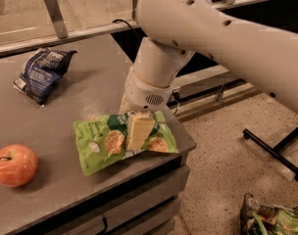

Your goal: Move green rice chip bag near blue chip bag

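Observation:
The green rice chip bag (102,146) lies near the front right corner of the grey table (85,102). It is bright green with pictures of round tan chips. My gripper (135,131) comes down from the big white arm onto the bag's right half. One pale finger (139,129) lies across the bag's face, and the bag's upper edge is pinched under it. The other finger is mostly hidden behind the wrist. The blue chip bag (41,72), dark navy and wrinkled, lies at the back left of the table, well apart from the green bag.
A red apple (14,164) sits at the front left of the table. The table's right edge and front edge run close to the green bag. A glass rail runs behind the table. Green-and-white packaging (274,219) lies in a black wire basket at lower right.

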Robot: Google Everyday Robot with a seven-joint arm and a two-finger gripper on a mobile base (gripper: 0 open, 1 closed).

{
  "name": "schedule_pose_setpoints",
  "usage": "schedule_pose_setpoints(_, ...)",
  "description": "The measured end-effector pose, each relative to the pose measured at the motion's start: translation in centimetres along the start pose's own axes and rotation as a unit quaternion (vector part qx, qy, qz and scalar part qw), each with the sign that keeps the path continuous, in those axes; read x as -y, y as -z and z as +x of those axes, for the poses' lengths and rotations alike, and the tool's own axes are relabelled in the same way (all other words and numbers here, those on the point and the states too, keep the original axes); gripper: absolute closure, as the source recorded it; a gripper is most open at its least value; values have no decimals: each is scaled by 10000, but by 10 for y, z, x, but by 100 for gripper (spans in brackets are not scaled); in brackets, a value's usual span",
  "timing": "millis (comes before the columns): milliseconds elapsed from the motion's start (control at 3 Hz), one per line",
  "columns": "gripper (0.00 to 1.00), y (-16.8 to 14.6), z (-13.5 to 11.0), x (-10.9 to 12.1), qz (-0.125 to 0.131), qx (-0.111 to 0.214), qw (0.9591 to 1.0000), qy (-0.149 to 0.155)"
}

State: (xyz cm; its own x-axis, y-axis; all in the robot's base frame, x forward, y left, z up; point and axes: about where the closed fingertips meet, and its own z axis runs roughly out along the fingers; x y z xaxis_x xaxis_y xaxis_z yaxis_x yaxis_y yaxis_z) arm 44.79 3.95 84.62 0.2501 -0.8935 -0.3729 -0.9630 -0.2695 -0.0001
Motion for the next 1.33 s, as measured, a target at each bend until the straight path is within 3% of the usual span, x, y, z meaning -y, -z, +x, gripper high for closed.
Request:
schedule_pose_setpoints(333, 100, 34, 1, 9, 263, -216, 9993, -179)
schedule_pose_setpoints(667, 100, 59, 5, 38, 499, -398, 9973, -350)
schedule_pose_setpoints(1000, 100, 60, 4, 99, 735, -375, 9959, -377)
schedule_pose_setpoints(1333, 100, 50, -7, 135, 853, -284, 9952, -377)
